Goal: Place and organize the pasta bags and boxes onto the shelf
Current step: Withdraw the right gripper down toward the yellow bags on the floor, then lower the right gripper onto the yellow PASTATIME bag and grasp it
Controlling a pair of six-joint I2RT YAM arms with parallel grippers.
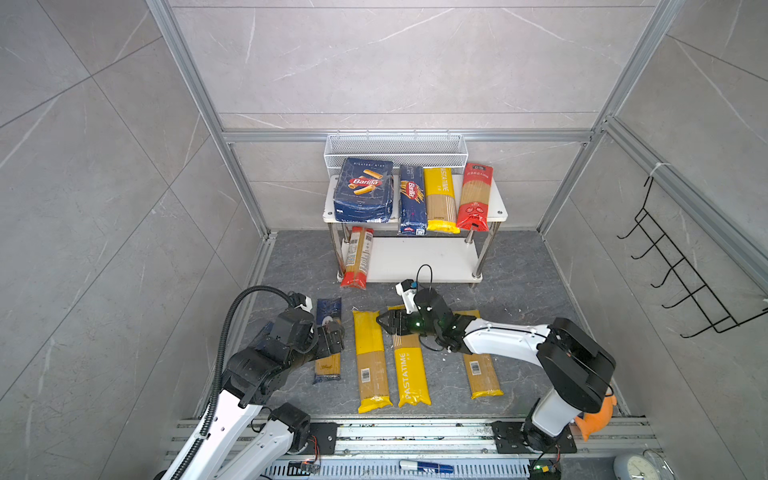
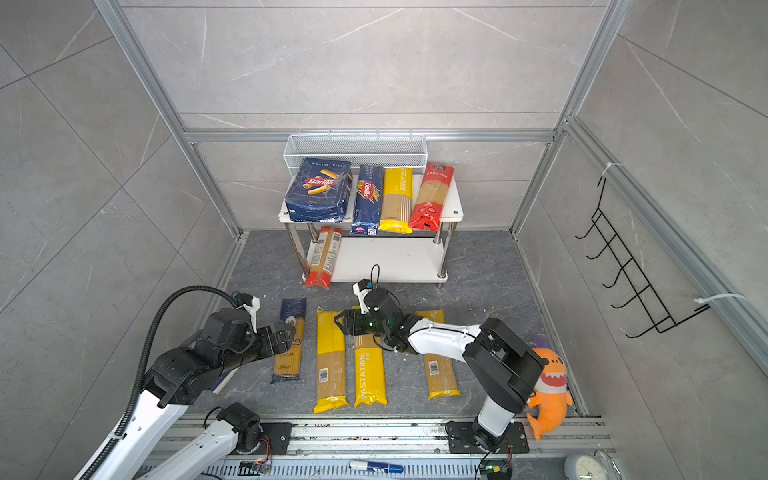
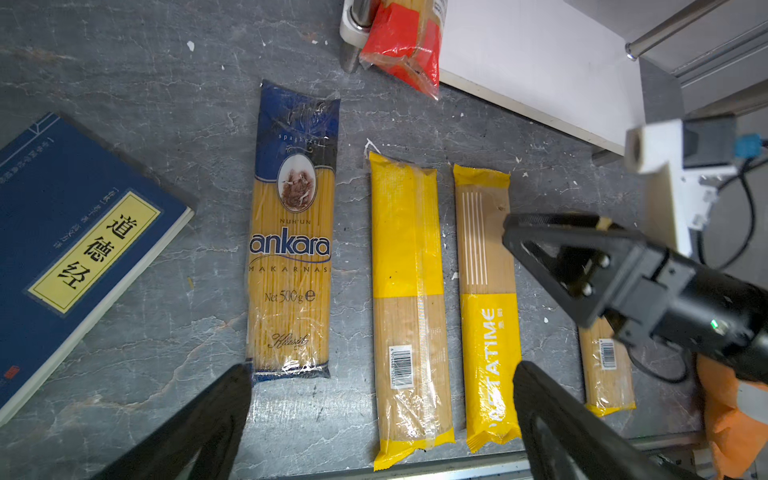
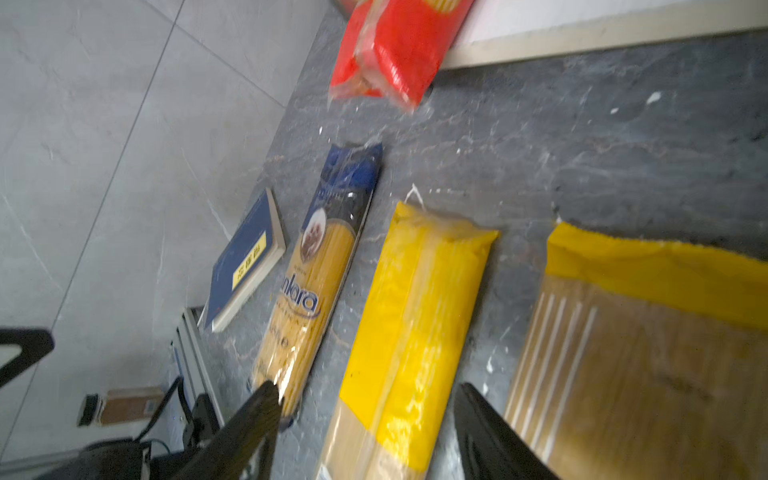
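Right wrist view: right gripper (image 4: 368, 388) open, empty, hovers over a yellow bag (image 4: 415, 311) lying on the floor (image 4: 540, 145). Left gripper (image 3: 384, 368) spread wide, empty too. Step looks like picking the next bag. Next move: drop, pinch across its width, carry to shelf (image 1: 424, 257).

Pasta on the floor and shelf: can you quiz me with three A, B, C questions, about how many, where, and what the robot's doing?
1. How many yellow bags lie on the floor? A one, B three, C five
2. Where is the wide Barilla box? A top board of the shelf, B its lower board, C floor
3. The left end effector is: A open, empty, B shut, empty, C shut on a yellow bag

Answers: 1 B, three lie side by side in both top views; 2 A, it sits at the top board's left end; 3 A, its jaws stand wide apart in the left wrist view, gripping nothing.
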